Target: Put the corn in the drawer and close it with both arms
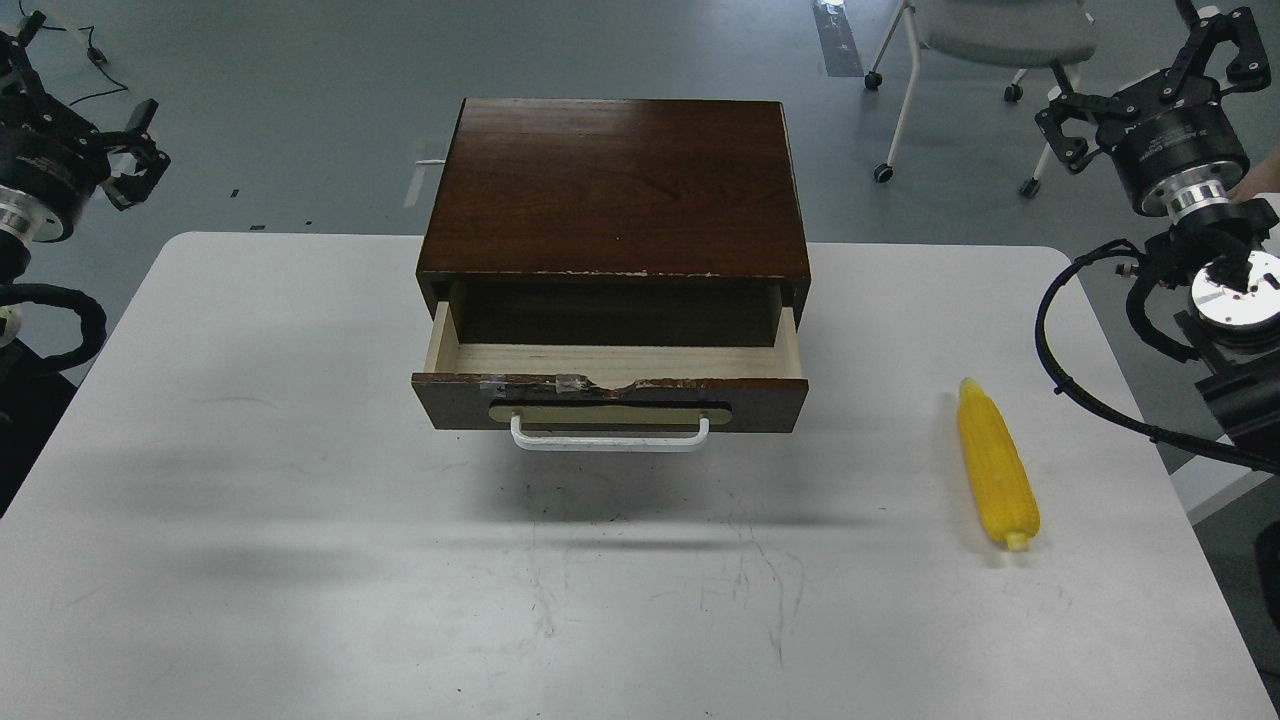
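The corn lies on the white table at the right, pointed tip away from me, stub toward me. The drawer of the dark brown cabinet is pulled out, with its pale wood inside empty and its white bar handle facing me. My left gripper hovers off the table's far left corner, open and empty. My right gripper is raised beyond the table's far right corner, its fingers spread wide, empty, well above and behind the corn.
A chair on castors stands on the grey floor behind the right side. Black cable loops from my right arm over the table's right edge near the corn. The table in front of the drawer is scuffed.
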{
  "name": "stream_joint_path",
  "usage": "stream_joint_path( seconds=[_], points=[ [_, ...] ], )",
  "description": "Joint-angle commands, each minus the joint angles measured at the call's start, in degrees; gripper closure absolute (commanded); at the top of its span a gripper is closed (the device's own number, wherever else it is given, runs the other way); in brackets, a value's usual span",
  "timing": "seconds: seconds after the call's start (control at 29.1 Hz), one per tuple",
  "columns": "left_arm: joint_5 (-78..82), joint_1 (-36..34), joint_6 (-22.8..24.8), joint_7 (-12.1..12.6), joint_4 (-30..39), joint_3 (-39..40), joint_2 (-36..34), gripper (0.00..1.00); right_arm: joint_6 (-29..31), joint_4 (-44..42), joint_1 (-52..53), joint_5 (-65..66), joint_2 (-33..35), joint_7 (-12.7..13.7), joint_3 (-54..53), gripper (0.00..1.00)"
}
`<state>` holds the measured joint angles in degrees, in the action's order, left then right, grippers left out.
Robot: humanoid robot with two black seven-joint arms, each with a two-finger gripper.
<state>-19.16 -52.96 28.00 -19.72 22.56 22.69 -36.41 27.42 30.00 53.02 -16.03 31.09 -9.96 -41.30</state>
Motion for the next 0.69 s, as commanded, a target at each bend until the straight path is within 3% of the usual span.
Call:
stream_joint_path(
  seconds=[0.0,0.17,0.48,0.65],
  points=[
    [0.01,-0.3,0.0,0.12,-0.41,-0.01,0.03,0.02,0.0,0.41,7.08,0.21,6.96,-0.06,13.15,0.0],
    [0.0,-0.48,0.0,-0.05,-0.41,0.51,0.2,0.02,0.0,2.33,16.47,5.63,11.62,-0.15,28.17,0.0],
    [-0.52,2.59,0.0,-0.14,-0.32,2.18,3.36,0.01,-0.62,19.03,29.94,41.05,18.05,0.64,40.59,0.0],
    [-0.61,3.82,0.0,-0.23,-0.32,4.03,4.6,0.02,-0.35,28.68,30.74,56.52,19.01,6.79,47.17,0.0]
  ],
)
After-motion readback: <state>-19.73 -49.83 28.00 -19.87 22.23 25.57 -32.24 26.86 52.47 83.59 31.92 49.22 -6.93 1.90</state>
